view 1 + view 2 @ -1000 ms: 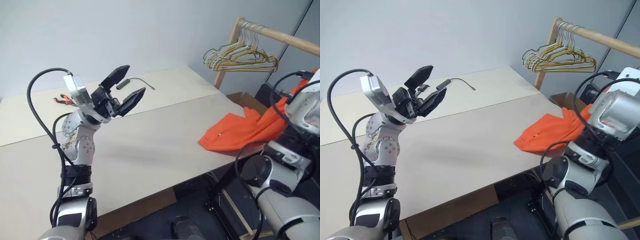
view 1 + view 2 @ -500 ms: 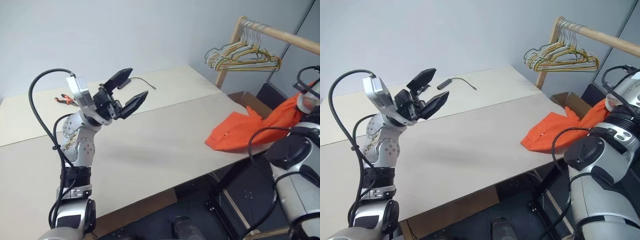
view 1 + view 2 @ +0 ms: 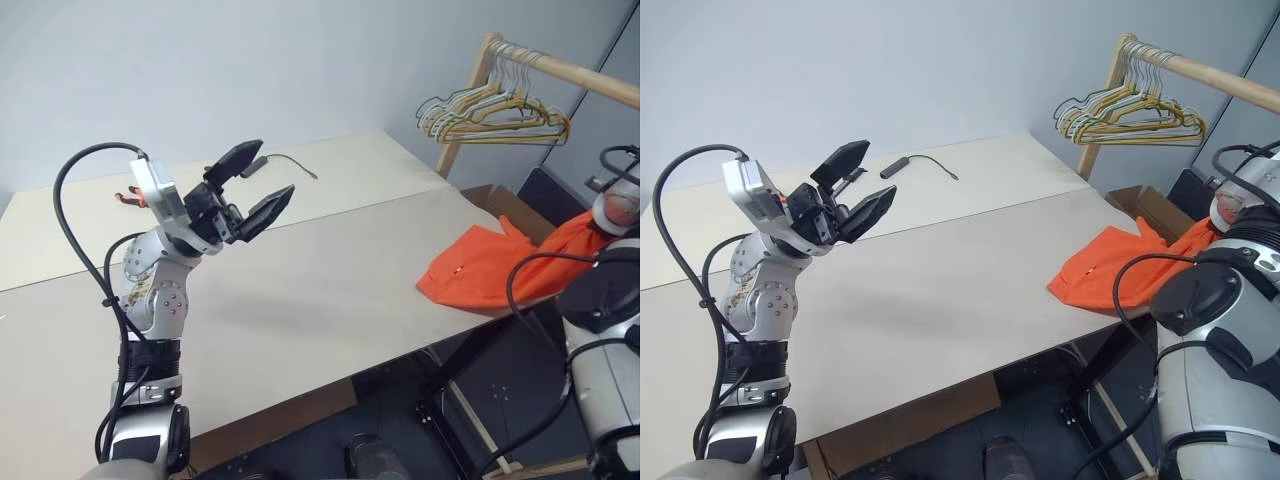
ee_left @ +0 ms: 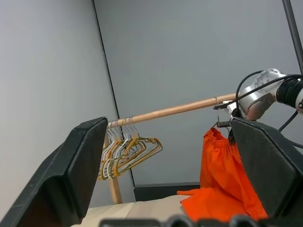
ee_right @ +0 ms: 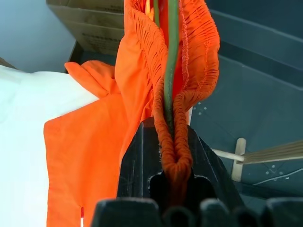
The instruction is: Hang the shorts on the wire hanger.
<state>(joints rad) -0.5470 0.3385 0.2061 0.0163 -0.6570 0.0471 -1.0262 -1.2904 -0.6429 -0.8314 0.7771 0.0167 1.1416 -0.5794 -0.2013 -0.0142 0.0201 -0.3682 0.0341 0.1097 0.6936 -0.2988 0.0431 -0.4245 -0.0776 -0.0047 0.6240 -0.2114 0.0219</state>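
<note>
Right wrist view: right gripper (image 5: 173, 156) pinches shorts (image 5: 118, 123) waistband w/ wire hanger (image 5: 170, 56) threaded thru, prob. to keep both together; left gripper (image 3: 250, 190) wide, empty, mid-left.

The shorts (image 5: 142, 80) are bright orange, their waistband gathered in fine ribs; the wire hanger (image 5: 169, 61) running up from the right tool (image 5: 165, 156) is dull grey-green. Both tools have black fingers (image 3: 265, 207). The counter (image 3: 300, 290) is pale beige. The bunched hangers (image 3: 495, 110) are yellow and pale grey.
</note>
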